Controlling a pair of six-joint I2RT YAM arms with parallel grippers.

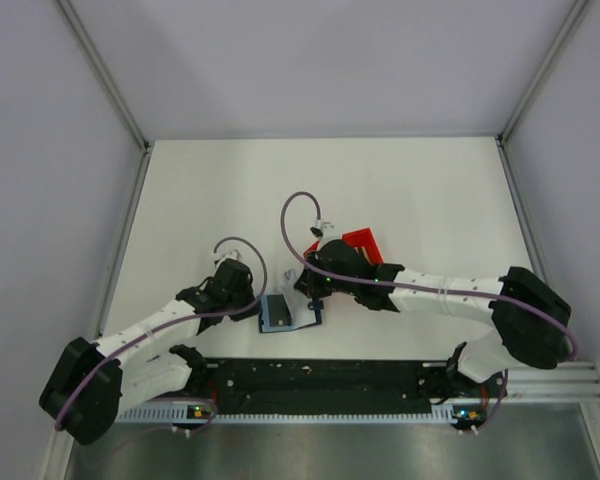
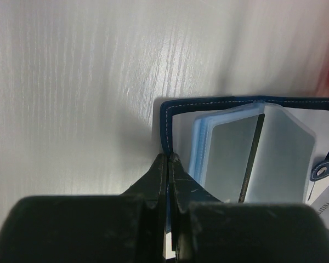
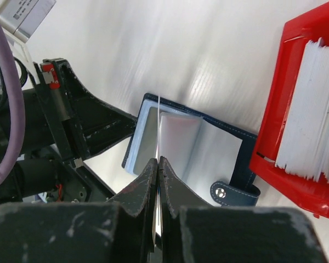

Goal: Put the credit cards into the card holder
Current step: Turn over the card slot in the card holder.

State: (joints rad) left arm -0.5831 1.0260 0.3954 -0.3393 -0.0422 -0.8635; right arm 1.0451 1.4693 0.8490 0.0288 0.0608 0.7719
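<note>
Right wrist view: your right claw pinches a thin credit card edge-on; just beyond its tips lies the open card holder, red bin to its right. Your left claw, pressed together, touches the holder's navy edge.

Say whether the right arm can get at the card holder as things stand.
Probably yes. The right gripper, shut on a credit card, hangs just over the open card holder with nothing between them; the left gripper sits at the holder's edge and the red bin lies alongside.
</note>
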